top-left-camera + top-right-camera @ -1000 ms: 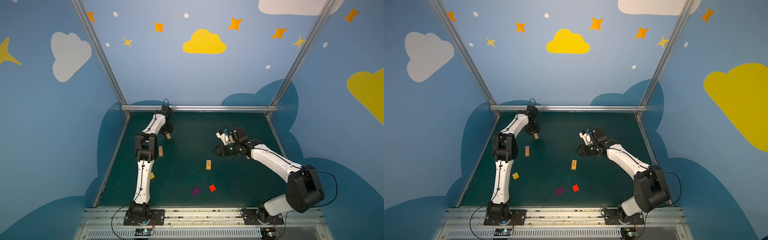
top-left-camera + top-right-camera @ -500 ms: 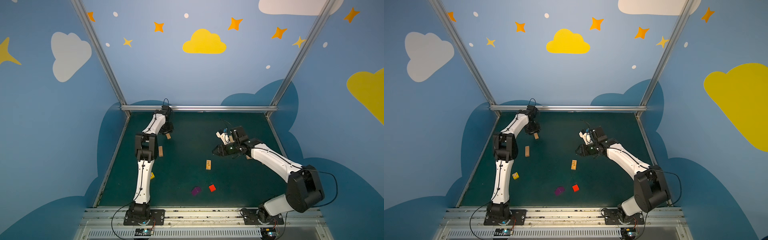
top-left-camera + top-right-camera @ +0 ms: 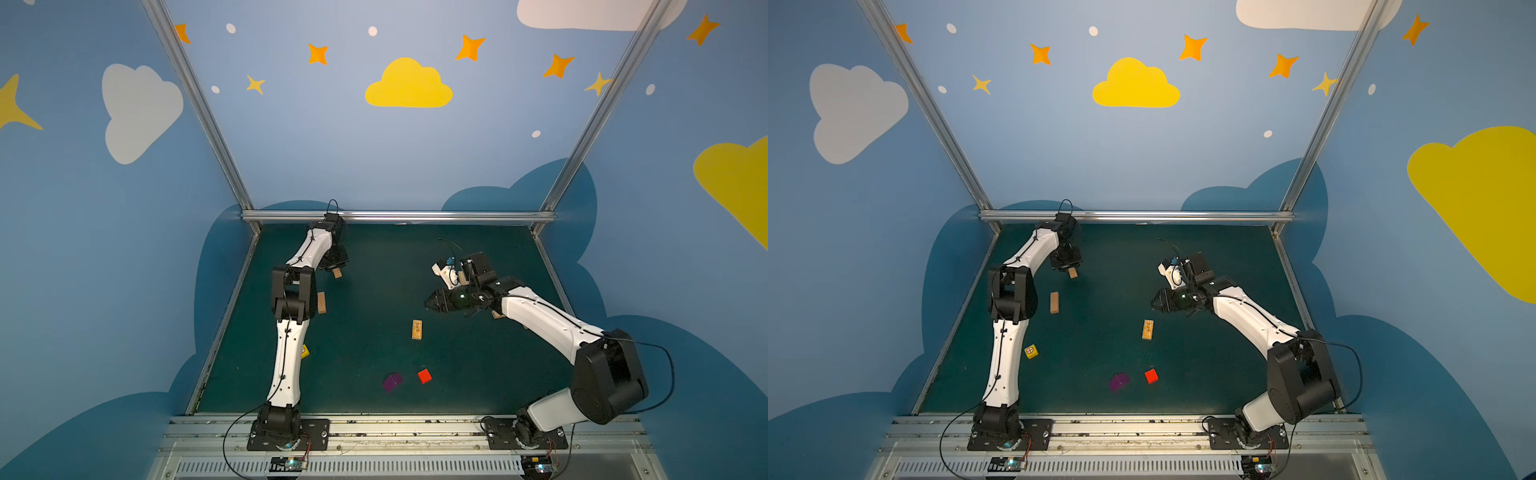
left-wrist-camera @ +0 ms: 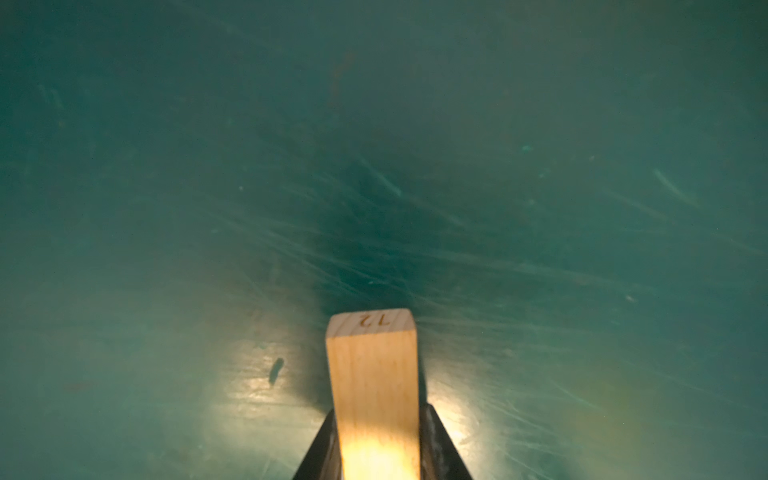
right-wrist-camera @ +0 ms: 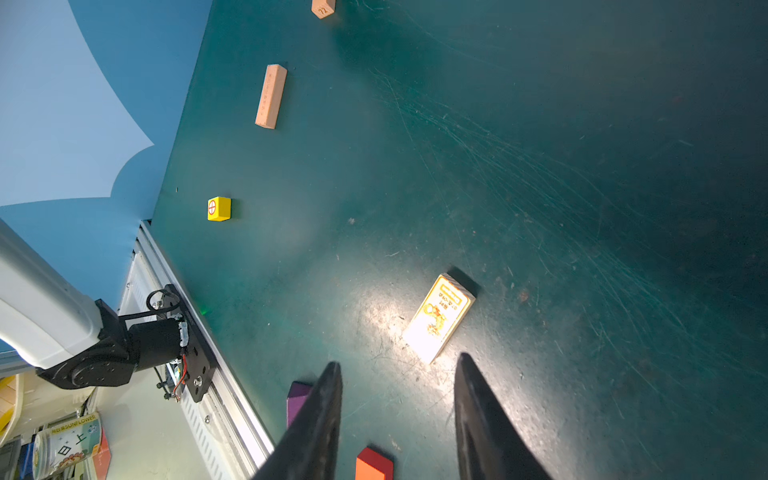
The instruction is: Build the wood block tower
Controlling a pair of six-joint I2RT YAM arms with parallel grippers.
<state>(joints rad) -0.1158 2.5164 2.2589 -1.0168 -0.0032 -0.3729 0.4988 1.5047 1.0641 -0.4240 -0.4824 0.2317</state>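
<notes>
My left gripper is shut on a pale tan plank and holds it roughly level at the mat's back left. A plain plank lies beside the left arm. The orange-printed plank lies mid-mat, just ahead of my open, empty right gripper. A yellow cube sits near the left arm. The red cube and purple cube sit near the front. No tower is in view.
The dark green mat is fenced by blue walls and a metal rail at the back. The arm bases stand on the front rail. A tan block edge peeks out from under the right forearm.
</notes>
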